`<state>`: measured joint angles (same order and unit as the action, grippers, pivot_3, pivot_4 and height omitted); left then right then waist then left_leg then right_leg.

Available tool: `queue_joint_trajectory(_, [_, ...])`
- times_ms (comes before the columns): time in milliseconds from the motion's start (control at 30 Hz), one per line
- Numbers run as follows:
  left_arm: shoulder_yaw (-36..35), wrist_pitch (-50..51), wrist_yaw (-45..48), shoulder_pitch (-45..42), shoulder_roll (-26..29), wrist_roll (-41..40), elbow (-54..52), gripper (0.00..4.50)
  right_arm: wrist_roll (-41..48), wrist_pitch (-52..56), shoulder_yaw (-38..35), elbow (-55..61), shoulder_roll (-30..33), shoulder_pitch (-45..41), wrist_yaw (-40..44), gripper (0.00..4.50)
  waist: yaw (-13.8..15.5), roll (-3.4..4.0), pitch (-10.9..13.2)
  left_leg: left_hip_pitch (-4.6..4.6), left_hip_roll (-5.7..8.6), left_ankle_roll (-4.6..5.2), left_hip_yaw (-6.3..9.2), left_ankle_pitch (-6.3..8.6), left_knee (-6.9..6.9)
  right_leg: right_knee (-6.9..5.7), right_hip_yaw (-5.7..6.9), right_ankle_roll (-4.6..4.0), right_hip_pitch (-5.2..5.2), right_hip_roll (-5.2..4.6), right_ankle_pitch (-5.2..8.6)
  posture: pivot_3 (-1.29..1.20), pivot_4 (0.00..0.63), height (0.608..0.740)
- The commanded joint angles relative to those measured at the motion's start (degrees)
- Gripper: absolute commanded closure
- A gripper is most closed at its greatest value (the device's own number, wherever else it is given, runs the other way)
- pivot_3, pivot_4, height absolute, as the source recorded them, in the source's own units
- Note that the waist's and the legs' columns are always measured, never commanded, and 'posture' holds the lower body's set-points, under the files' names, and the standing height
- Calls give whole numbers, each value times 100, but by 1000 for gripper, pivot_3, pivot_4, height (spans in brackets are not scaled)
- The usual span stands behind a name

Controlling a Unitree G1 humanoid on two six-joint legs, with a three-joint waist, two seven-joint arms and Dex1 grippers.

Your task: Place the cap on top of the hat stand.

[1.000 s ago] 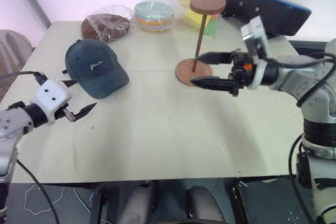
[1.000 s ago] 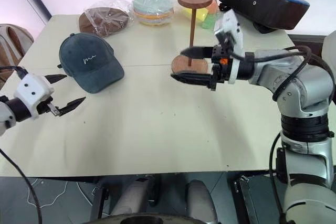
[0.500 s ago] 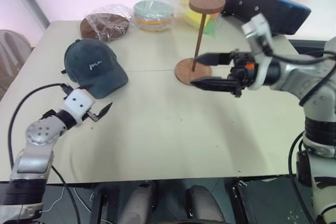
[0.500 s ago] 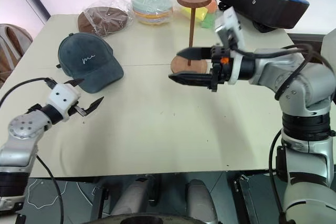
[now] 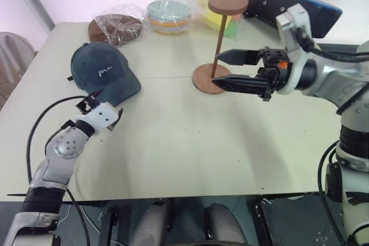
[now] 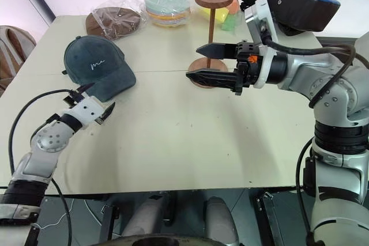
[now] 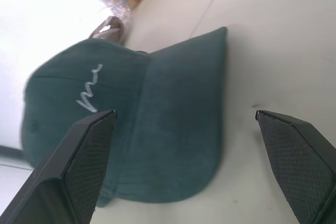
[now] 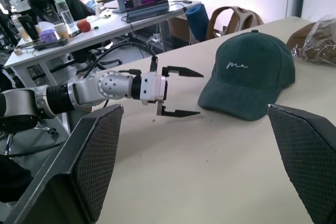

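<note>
While cap (image 5: 104,80) lies untouched near left edge of surface (image 5: 190,148), left pincer (image 6: 97,103) sits just beside brim, fingers spread wide, empty. Advice: straddle brim edge, close firmly, lift clear. Hat stand (image 5: 220,41) upright toward far edge; right pincer (image 5: 230,71) apart, empty, hovering beside pole; avoid knocking it.

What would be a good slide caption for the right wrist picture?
The left hand, fingers spread open, points at the brim of a teal cap lying on the table.
</note>
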<state>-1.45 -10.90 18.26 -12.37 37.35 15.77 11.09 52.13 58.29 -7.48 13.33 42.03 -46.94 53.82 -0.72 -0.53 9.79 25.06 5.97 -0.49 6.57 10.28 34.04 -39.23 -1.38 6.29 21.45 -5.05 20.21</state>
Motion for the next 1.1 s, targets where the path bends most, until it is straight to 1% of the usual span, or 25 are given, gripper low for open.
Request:
queue_joint_trajectory(33, [80, -135, -221, -189, -77, 142, 151, 0, 94, -91, -147, 181, 43, -17, -37, 44, 0, 0, 0, 1, 0, 0, 0, 0, 1, 0, 1, 0, 1, 0, 0, 0, 150, 740])
queue_joint_trajectory(167, [181, -174, -467, -326, -198, 315, 456, 0, 90, -88, -136, 202, 52, -31, -72, 44, 6, -1, -1, 7, 2, 0, 4, 0, 11, -2, 5, 2, 1, 0, -1, 0, 150, 740])
queue_joint_trajectory(367, [282, -293, -1203, -646, -264, 671, 1196, 0, 47, -92, -104, 173, 69, -104, -107, 44, 5, -1, -3, 7, 5, 0, 8, -1, 15, -7, 8, 6, 0, -1, -3, 0, 150, 740])
queue_joint_trajectory(667, [486, -427, -1875, -1148, -375, 952, 1977, 0, -87, -209, -80, 77, 170, -181, -96, 44, 4, -2, -5, 7, 5, 0, 8, -1, 16, -14, 8, 6, 2, 0, -3, 0, 150, 740])
queue_joint_trajectory(933, [684, -520, -2283, -1203, -438, 1166, 2251, 0, -134, -228, -89, 98, 290, -182, -100, 44, 1, -2, -6, 7, 7, 0, 7, -1, 19, -17, 8, 7, 2, -1, -4, 0, 150, 740])
queue_joint_trajectory(1100, [826, -535, -2622, -1125, -279, 1484, 2271, 0, -131, -211, -100, 118, 326, -183, -120, 44, 3, -2, -7, 7, 8, 0, 7, -1, 19, -17, 7, 7, 1, -1, -4, 0, 150, 740])
